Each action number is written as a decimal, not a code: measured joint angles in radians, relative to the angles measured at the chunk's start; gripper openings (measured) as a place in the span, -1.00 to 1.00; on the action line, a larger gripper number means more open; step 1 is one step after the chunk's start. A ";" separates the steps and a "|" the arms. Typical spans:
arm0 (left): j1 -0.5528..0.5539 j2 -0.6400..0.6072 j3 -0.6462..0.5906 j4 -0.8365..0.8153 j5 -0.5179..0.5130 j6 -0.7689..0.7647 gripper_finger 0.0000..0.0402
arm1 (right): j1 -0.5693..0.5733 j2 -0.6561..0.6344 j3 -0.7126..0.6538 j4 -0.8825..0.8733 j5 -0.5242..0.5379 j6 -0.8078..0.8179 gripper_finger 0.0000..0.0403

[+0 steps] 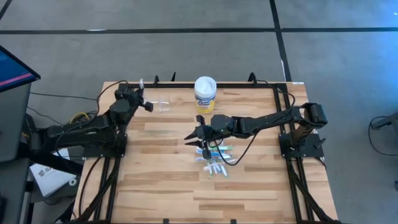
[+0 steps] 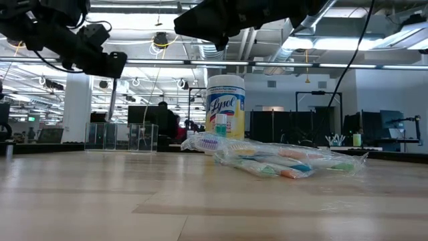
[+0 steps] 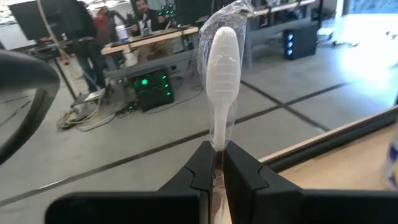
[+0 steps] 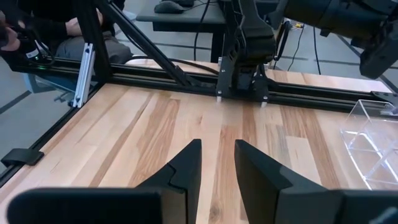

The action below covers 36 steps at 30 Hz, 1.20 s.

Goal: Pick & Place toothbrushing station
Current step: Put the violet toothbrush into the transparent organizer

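A small clear plastic cup (image 1: 163, 104) stands on the table at the far left; it also shows in the low view (image 2: 120, 137) and the right wrist view (image 4: 373, 143). My left gripper (image 1: 143, 86) is just left of the cup, above the table, shut on a white toothbrush (image 3: 224, 56) in a clear wrapper. A pile of wrapped toothbrushes lies at mid-table and shows in the low view (image 2: 281, 161). My right gripper (image 1: 190, 138) hangs open and empty at the pile's left end, above the table (image 4: 217, 162). My left gripper pinches the wrapped toothbrush between its two fingers at the neck just below the head (image 3: 217, 140). The brush stands upright across the fingers, and its head (image 3: 224, 50) sticks up above them. The brush is lifted clear of the table.
A white-lidded, yellow-labelled round tub (image 1: 205, 93) stands at the far middle of the table, behind the pile (image 2: 225, 107). Bare wooden table (image 1: 161, 186) lies toward the near edge and left of the pile. Black frame rails (image 1: 249, 83) run along the table's edges.
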 joint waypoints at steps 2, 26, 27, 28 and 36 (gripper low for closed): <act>0.012 0.000 -0.003 -0.014 0.000 -0.001 -0.95 | 0.000 0.000 0.000 -0.001 0.000 0.000 -0.57; 0.028 0.001 -0.124 -0.016 0.005 -0.087 -0.76 | -0.002 0.000 0.000 -0.001 0.000 -0.001 -0.57; 0.028 0.002 -0.125 -0.016 0.005 -0.087 -0.76 | -0.002 0.000 0.000 -0.001 0.000 -0.001 -0.57; 0.028 0.002 -0.125 -0.016 0.005 -0.087 -0.77 | -0.002 0.000 0.000 -0.001 0.000 -0.001 -0.57; 0.028 0.002 -0.125 -0.017 -0.001 -0.103 -0.72 | -0.002 0.000 0.000 -0.001 0.000 -0.001 -0.57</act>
